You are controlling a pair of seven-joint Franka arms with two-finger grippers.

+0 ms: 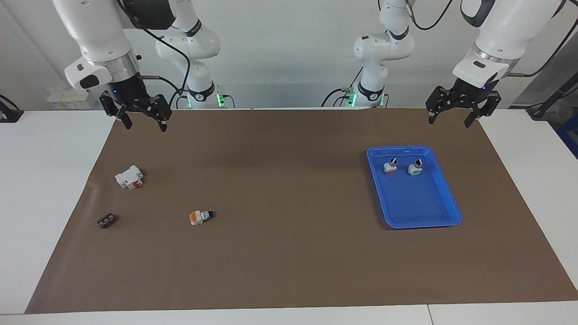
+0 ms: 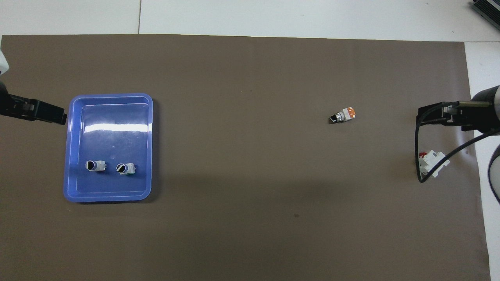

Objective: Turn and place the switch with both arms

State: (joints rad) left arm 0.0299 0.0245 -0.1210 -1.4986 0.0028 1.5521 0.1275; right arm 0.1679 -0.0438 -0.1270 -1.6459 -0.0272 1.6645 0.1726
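The switch [image 1: 415, 168] with the green base and black knob stands upright in the blue tray [image 1: 422, 223], at the tray's end nearer the robots; from overhead the switch [image 2: 95, 165] sits beside a second one. My left gripper [image 1: 450, 121] hangs open and empty, raised over the mat's edge by the robots, well clear of the tray. In the overhead view the left gripper [image 2: 47, 113] shows just outside the tray's rim [image 2: 109, 95]. My right gripper [image 1: 144, 124] hangs open and empty above the mat's corner at the right arm's end, and the right gripper [image 2: 433, 115] shows from above too.
A red-based switch [image 1: 390, 167] stands in the tray next to the green one. An orange-based switch [image 1: 200, 217] lies on its side on the mat. A white block with red [image 1: 129, 177] and a small dark part [image 1: 106, 220] lie toward the right arm's end.
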